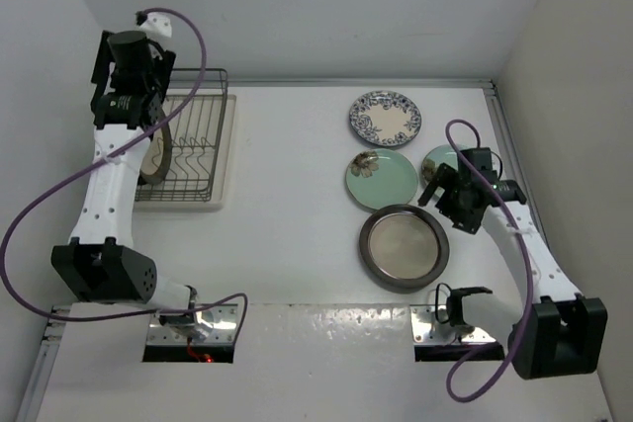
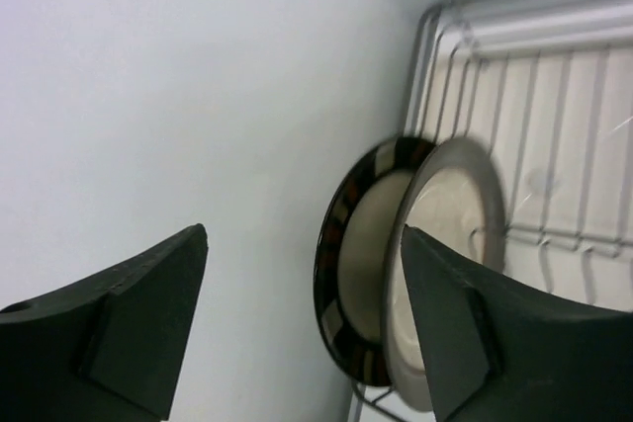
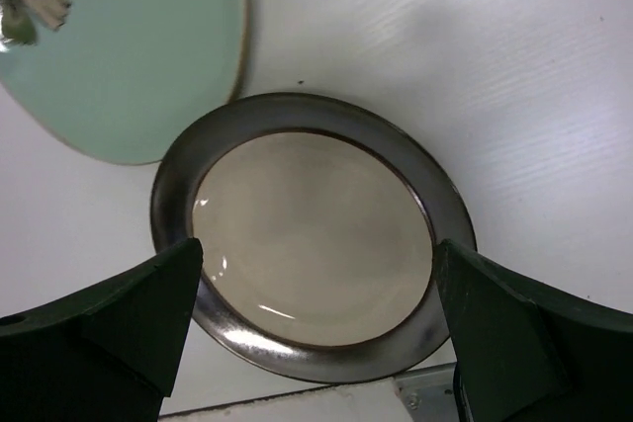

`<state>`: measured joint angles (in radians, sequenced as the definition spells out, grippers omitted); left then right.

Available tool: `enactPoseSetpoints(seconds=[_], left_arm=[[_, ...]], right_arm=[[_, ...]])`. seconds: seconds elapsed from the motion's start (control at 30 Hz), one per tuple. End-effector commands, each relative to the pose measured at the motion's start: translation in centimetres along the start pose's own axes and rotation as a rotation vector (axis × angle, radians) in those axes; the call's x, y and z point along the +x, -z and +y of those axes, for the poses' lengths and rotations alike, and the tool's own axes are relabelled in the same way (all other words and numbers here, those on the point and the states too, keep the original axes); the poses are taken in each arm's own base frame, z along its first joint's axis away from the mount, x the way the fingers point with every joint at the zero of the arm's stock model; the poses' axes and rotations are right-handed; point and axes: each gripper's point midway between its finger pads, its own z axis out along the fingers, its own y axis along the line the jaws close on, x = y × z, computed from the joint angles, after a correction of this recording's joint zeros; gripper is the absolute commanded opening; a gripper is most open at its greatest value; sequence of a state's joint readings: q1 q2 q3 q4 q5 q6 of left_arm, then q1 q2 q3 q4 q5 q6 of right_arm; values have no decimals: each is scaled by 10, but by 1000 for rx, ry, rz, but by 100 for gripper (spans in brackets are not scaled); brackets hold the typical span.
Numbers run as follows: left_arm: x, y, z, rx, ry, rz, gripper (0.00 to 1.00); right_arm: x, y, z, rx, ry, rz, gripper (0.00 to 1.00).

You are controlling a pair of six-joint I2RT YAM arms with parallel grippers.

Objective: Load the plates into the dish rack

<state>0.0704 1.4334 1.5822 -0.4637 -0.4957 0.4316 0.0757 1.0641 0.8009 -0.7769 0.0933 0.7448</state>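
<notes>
Grey-rimmed plate [image 3: 312, 239] flat on table [image 1: 287, 244], well right of rack [image 1: 203, 126], nearer than it. Right claw [image 3: 316, 264] wide open, pointing down over it. My guess: picking this plate up; next, drop lower, pinch rim.

Green flower plate [image 1: 381, 176], second green plate [image 1: 440, 155], blue plate [image 1: 386, 118] further, right of rack.

In rack: striped-rim plate [image 2: 341, 274], cream plate [image 2: 450, 234] on edge. Left claw [image 2: 302, 244] wide open above them, arm stretched far.

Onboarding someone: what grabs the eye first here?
Two cream-centred round plates stand on edge in the dark grey wire dish rack at far left, the left arm's open fingers near them. Right of centre, four plates lie flat; the right arm's open fingers hang over the grey-rimmed cream plate.
</notes>
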Motion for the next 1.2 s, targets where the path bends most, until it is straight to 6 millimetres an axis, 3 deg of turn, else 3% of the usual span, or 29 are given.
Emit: enactPoseSetpoints(seconds=[0.0, 0.1, 0.17, 0.23, 0.33, 0.4, 0.5, 0.57, 0.63, 0.67, 0.83, 0.93, 1.03, 1.17], left_arm=[[-51, 29, 0, 27, 45, -132, 86], [-78, 50, -16, 111, 28, -192, 87], [-92, 69, -47, 254, 7, -230, 86], [-104, 99, -110, 535, -34, -301, 83], [-82, 159, -215, 1031, -149, -306, 83], [-51, 215, -281, 1341, -238, -266, 84], [-6, 258, -352, 1619, -280, -124, 84], [25, 265, -390, 1702, -300, -10, 82], [40, 273, -407, 1778, -307, 39, 81], [49, 276, -417, 1826, -299, 61, 81], [62, 278, -437, 1900, -275, 99, 81], [75, 273, -442, 1931, -262, 123, 81], [97, 260, -450, 1939, -239, 204, 81], [131, 249, -457, 1909, -263, 307, 81]], right_arm=[[11, -13, -16, 51, -143, 54, 100], [24, -26, -30, 55, -242, 101, 100], [31, -30, -42, 100, -254, 100, 100], [34, -32, -49, 135, -249, 90, 100], [46, -37, -62, 190, -232, 96, 100], [50, -40, -67, 227, -208, 96, 100], [60, -53, -81, 294, -181, 94, 98], [66, -63, -82, 300, -181, 116, 93], [71, -71, -79, 282, -184, 134, 84], [75, -77, -70, 243, -152, 139, 74], [90, -83, -50, 119, -97, 172, 50], [102, -82, -45, 62, -61, 173, 39], [112, -78, -41, -2, -20, 162, 36], [126, -77, -23, -121, 44, 170, 20]])
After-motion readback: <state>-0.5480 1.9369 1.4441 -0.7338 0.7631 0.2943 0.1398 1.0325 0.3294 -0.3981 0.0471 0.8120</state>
